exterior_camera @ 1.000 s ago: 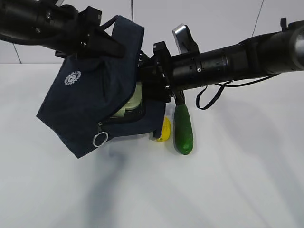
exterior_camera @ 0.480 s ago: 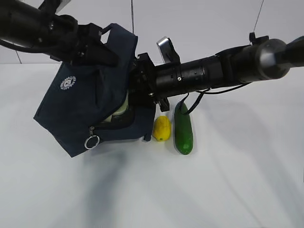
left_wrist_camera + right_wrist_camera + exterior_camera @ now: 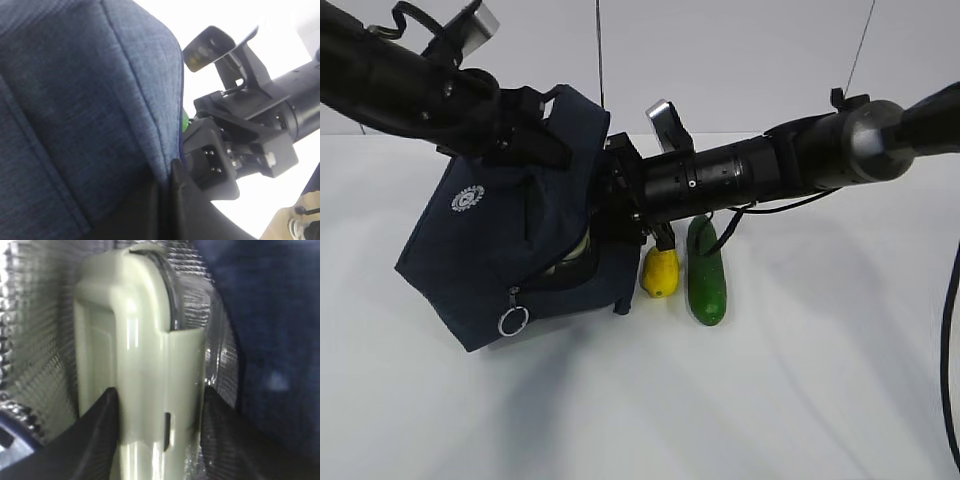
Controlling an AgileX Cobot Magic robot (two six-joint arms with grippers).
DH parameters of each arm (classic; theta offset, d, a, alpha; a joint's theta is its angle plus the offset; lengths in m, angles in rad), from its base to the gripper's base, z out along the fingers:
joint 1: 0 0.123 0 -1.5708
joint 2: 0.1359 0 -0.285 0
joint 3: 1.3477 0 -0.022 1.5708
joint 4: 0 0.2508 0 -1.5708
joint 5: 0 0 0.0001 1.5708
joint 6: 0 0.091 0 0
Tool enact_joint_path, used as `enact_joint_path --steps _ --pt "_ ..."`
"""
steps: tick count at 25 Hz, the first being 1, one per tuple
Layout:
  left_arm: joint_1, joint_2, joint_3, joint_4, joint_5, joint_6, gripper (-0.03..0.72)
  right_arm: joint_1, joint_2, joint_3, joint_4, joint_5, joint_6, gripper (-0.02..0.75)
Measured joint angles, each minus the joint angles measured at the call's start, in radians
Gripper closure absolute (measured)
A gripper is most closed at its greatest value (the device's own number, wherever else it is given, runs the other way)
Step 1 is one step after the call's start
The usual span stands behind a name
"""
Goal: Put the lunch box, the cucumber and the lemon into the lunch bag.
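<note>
The navy lunch bag (image 3: 510,230) hangs tilted above the table with its opening facing right. My left gripper (image 3: 535,130) is shut on its top fabric edge, and the left wrist view (image 3: 167,172) shows the cloth pinched between the jaws. My right gripper (image 3: 160,405) is shut on the sage-green lunch box (image 3: 140,340), deep inside the bag's silver lining. Only a pale sliver of the lunch box (image 3: 582,243) shows in the exterior view. The lemon (image 3: 660,272) and the cucumber (image 3: 705,272) lie side by side on the table, just right of the bag.
The bag's silver ring pull (image 3: 512,322) dangles at its lower front corner. The right arm (image 3: 760,170) stretches across above the lemon and cucumber. A white table (image 3: 800,380) lies all around, with a white wall behind it.
The right arm has pushed the lunch box deeper into the bag, so less of it shows. The bag has shifted left, uncovering the whole lemon. The lemon and cucumber have not moved.
</note>
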Motion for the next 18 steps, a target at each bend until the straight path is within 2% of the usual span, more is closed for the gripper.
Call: enact_joint_path --steps 18 --pt "0.0 0.063 -0.001 0.013 -0.006 0.0 0.694 0.004 0.042 0.0 0.003 -0.047 0.003 0.376"
